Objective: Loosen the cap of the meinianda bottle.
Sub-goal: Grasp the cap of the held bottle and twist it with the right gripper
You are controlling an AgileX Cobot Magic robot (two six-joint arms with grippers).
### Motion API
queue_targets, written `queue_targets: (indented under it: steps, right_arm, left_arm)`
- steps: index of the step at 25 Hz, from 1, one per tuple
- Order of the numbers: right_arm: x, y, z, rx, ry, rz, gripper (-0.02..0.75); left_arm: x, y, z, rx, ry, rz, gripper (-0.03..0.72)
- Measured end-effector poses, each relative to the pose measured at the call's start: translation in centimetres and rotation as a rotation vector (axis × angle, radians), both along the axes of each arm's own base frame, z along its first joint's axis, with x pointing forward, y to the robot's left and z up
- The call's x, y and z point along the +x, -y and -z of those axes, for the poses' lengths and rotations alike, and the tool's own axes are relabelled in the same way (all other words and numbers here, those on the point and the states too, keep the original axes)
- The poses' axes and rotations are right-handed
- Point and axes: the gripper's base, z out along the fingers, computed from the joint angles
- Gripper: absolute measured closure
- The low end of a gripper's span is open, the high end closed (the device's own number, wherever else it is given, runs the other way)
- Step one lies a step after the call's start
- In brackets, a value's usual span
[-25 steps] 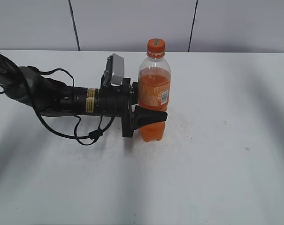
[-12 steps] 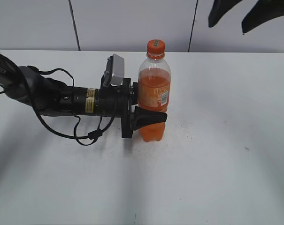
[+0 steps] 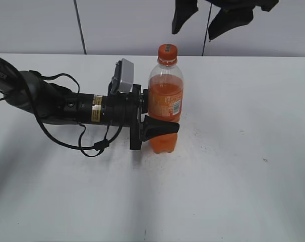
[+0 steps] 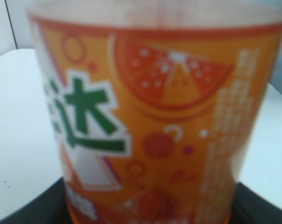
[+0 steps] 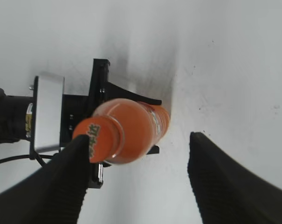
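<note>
White bench (image 3: 233, 191) under grey wall panels; bottle (image 3: 166, 101) upright near the middle, towards the far edge.

From the left side the left hand (image 3: 160, 113) is clamped around the bottle's labelled waist, bracing it. Right hand (image 3: 200, 17) hangs spread wide above the cap (image 3: 167, 50), holding nothing, fingers (image 5: 66, 186) either side in the wrist view. Nearly full, the bottle looks heavy and smooth-walled; its thin plastic would likely flex if squeezed. Best hold for loosening is probably the small cap's rim.
</note>
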Motion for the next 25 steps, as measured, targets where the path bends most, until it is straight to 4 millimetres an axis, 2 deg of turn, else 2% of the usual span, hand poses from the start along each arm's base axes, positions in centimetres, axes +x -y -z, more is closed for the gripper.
queue_targets:
  steps: [8,16,21,25]
  right_arm:
    - [0.9,-1.2,1.3,0.036,-0.003,0.001,0.245]
    - [0.8,-2.7,2.8,0.022,-0.034,-0.029,0.244]
    - [0.7,-2.9,2.8,0.022,-0.036,-0.034,0.245]
    - [0.6,-2.9,2.9,0.014,-0.046,-0.041,0.281]
  left_arm:
    - [0.0,0.0,0.0,0.001,0.003,0.005,0.279]
    - [0.0,0.0,0.0,0.002,0.003,0.006,0.279]
    - [0.0,0.0,0.0,0.002,0.004,0.007,0.279]
    - [0.0,0.0,0.0,0.002,0.004,0.008,0.279]
